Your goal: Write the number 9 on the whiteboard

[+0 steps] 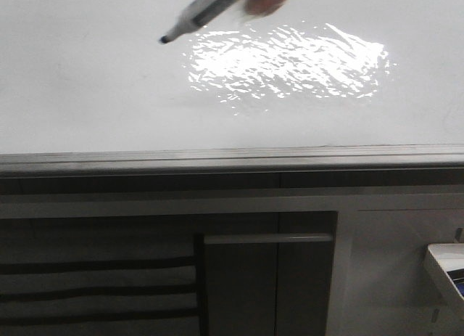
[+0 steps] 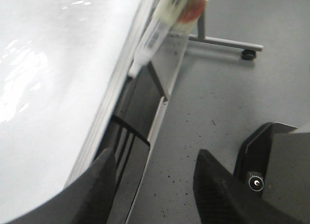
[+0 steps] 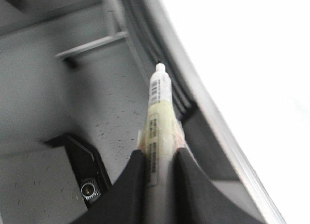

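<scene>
1. While the right end effector [image 3: 157, 161] is pinching a marker [image 1: 199, 13], its tip is hovering near the whiteboard [image 1: 94, 89] beside the glare patch [image 1: 286, 60].
2. The left end effector [image 2: 155, 185] is hanging spread, holding nothing.
3. No number 9 is showing.

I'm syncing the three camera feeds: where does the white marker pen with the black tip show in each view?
Front view: white marker pen at top centre, tip down-left over the glossy whiteboard.
Left wrist view: top centre, beside the board's edge.
Right wrist view: centre, clamped in the right gripper.
Shared landmark: the whiteboard's grey edge strip.

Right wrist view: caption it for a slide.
Right tool grips a marker beside the whiteboard edge, tip pointing away.
</scene>
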You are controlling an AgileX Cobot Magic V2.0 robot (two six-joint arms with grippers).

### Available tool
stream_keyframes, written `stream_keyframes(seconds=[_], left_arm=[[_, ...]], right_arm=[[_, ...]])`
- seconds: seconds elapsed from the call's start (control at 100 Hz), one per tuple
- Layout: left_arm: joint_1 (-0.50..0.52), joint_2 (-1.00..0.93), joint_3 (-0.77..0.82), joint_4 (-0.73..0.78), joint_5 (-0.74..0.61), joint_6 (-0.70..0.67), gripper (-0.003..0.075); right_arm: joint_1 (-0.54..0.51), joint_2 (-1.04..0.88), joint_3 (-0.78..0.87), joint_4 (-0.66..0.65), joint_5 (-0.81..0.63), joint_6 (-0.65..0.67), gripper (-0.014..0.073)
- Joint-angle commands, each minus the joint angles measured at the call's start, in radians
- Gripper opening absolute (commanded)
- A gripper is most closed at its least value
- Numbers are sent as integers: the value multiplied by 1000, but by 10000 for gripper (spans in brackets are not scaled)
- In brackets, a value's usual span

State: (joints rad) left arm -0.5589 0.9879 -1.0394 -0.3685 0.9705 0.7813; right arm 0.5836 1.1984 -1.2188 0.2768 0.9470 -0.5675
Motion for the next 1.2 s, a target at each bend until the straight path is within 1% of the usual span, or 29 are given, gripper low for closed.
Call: stream_keyframes(seconds=[0.0, 0.07, 0.12, 0.17, 0.25, 0.34, 0.56, 0.64, 0.82, 0.93, 0.99, 1.05, 1.13, 1.19], left_arm=[[77, -83, 14, -11, -71, -66, 347], [138, -136, 59, -22, -107, -104, 347], [176, -170, 92, -35, -132, -113, 347], [207, -200, 130, -56, -151, -113, 347], [241, -234, 175, -88, -184, -113, 347], [252, -242, 206, -96, -213, -113, 347], [252, -238, 218, -98, -221, -113, 347], [252, -238, 218, -98, -224, -113, 347], [252, -238, 218, -111, -244, -113, 347], [252, -238, 218, -119, -248, -113, 347], [252, -238, 218, -119, -248, -113, 347], [252, -238, 218, -119, -250, -113, 347], [252, -238, 218, -119, -254, -113, 347], [252, -238, 218, -119, -258, -113, 347]], right_arm=[[-41, -62, -3, -91, -79, 229, -49], [-106, -98, 52, -91, -139, 337, -49], [-152, -123, 103, -74, -194, 378, -50], [-174, -147, 161, -46, -265, 380, -50], [-177, -172, 246, -39, -406, 380, -50], [-177, -176, 313, -39, -475, 380, -50], [-177, -119, 305, -39, -473, 380, -50], [-177, -88, 296, -39, -495, 380, -50], [-175, 21, 199, -39, -500, 380, -50], [-159, 96, 146, -39, -470, 378, -50], [-136, 133, 147, -39, -444, 378, -50], [-124, 150, 154, -66, -394, 378, -50], [-142, 142, 158, -105, -362, 386, -50], [-178, 120, 158, -104, -387, 390, -50]])
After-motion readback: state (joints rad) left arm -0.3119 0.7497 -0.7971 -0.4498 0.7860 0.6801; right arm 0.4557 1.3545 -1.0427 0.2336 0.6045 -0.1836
